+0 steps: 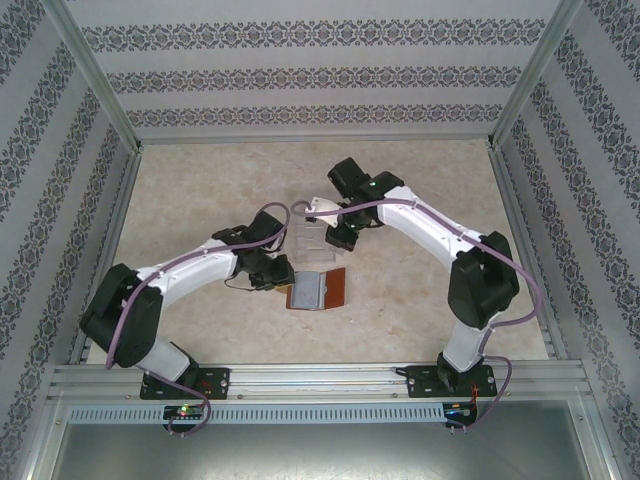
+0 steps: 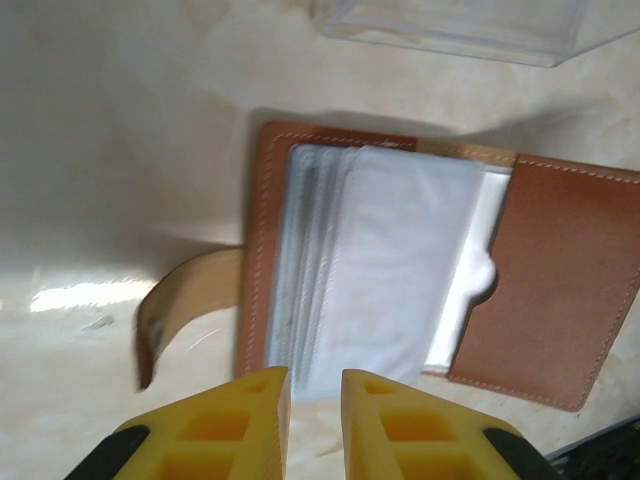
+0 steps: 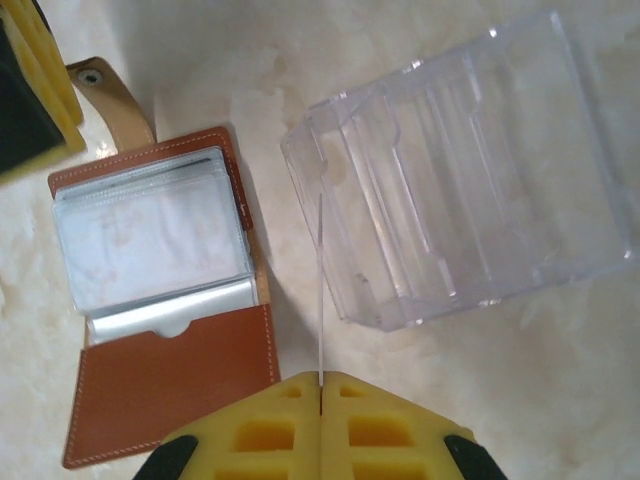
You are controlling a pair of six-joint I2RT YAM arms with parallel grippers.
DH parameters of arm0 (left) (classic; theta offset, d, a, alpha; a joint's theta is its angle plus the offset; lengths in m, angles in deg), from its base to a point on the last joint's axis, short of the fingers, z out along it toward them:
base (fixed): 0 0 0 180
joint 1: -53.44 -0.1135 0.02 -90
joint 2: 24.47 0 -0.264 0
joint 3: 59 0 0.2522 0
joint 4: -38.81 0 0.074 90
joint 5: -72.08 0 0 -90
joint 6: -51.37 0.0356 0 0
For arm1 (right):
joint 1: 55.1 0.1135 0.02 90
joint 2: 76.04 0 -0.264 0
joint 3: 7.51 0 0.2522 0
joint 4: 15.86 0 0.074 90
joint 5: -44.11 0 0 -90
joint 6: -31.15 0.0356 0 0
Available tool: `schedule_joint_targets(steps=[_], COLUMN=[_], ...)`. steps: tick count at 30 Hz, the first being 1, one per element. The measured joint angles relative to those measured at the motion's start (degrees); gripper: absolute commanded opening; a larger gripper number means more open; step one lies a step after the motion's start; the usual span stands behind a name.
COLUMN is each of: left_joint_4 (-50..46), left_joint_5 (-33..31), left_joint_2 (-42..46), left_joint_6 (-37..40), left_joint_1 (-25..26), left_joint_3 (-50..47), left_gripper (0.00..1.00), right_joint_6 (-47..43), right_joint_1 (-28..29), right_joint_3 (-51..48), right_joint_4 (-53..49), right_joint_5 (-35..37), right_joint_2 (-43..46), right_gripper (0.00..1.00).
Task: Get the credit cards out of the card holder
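Your right gripper [image 3: 320,385] is clamped on one credit card [image 3: 320,290], seen edge-on, with its far end at the near corner of the clear tray [image 3: 470,170]. Your left gripper [image 2: 315,382] has its fingers just a crack apart with nothing between them, right over the near edge of the card holder [image 2: 560,280]. That one lies open on the table [image 3: 500,400] just beside the tray, with more credit cards [image 3: 150,235] stacked inside.

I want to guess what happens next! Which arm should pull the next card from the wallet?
Probably left. The left gripper sits at the edge of the wallet, jaws slightly apart, cards right ahead. The right gripper is shut on a thin card by the clear tray.
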Motion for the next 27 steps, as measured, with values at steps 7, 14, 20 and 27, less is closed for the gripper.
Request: schedule_joint_targets(steps=[7,14,20,27], left_joint_4=[-1.9,-2.8,-3.7,-4.8], left_joint_5=[-1.7,-2.8,-3.6,-4.1], left_joint_2=[7.5,12.2,14.9,16.7], left_joint_6=[-0.7,-2.1,-3.1,-3.8], left_joint_1=[-2.1,-2.6,-2.9,-3.3], left_joint_3=[-4.6,-7.6,-9.2,-10.5], left_gripper=[0.20,0.20,0.20,0.21], right_joint_6=[-10.2,-15.0,-17.4,-18.2], right_joint_1=[0.1,0.2,0.6,1.2], right_joint_3=[12.7,24.0,28.9,33.4], right_joint_4=[-6.4,-13.0,-17.1,-19.8], right_joint_5=[-0.2,-0.2,-0.2,-0.2], right_joint_2=[-8.7,-17.7,-22.2,-26.5], right_gripper=[0.00,0.00,0.00,0.00])
